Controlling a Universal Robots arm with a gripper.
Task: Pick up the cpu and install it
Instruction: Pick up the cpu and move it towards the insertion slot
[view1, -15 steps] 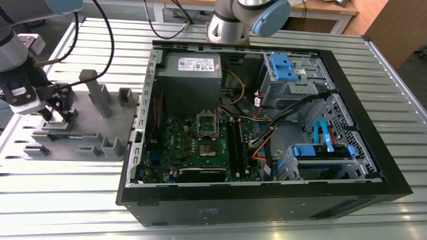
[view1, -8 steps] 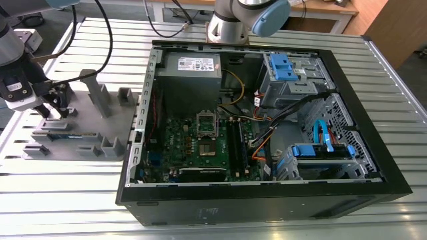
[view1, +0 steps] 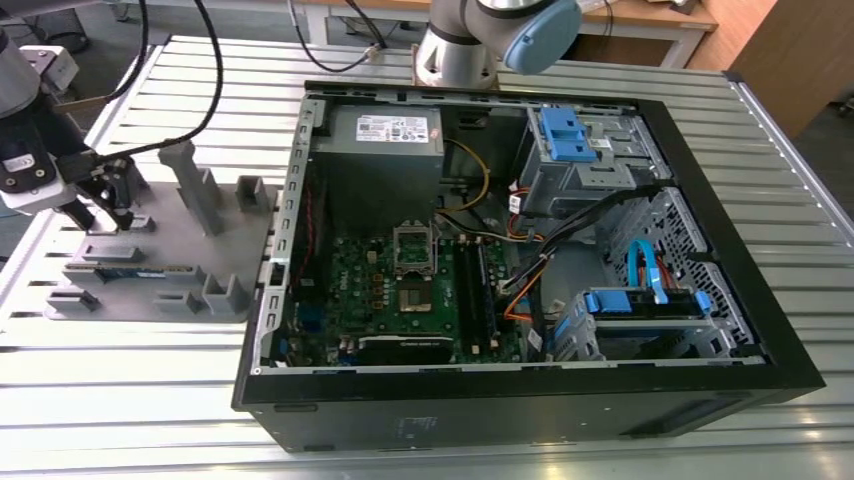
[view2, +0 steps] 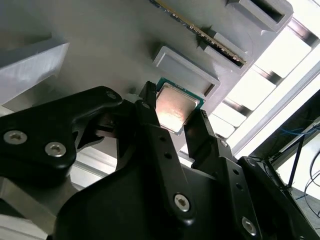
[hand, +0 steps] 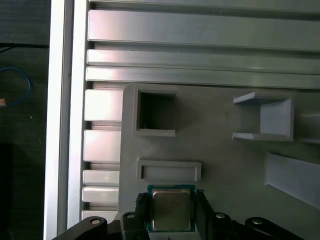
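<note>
The cpu (hand: 171, 211) is a small square chip with a silvery top and a thin green rim. It sits between the black fingers (view2: 150, 107) of my gripper (hand: 171, 199), which press on two opposite edges. In the second wrist view the cpu (view2: 176, 104) shows at the fingertips of the gripper (view2: 174, 111), just over the grey parts fixture (view2: 100, 40). In the exterior view my gripper (view1: 107, 215) reaches down onto that fixture (view1: 160, 260) at the exterior view's left, well apart from the open computer case (view1: 534, 250). The motherboard's socket (view1: 414, 252) lies near the case's middle.
A long green memory stick (view1: 130, 271) lies in a slot of the fixture, seen edge-on in the second wrist view (view2: 200, 31). Raised grey posts (view1: 200, 195) stand beside my gripper. Cables and blue drive brackets (view1: 567, 135) crowd the case's far side. The ribbed metal table (hand: 200, 40) surrounds everything.
</note>
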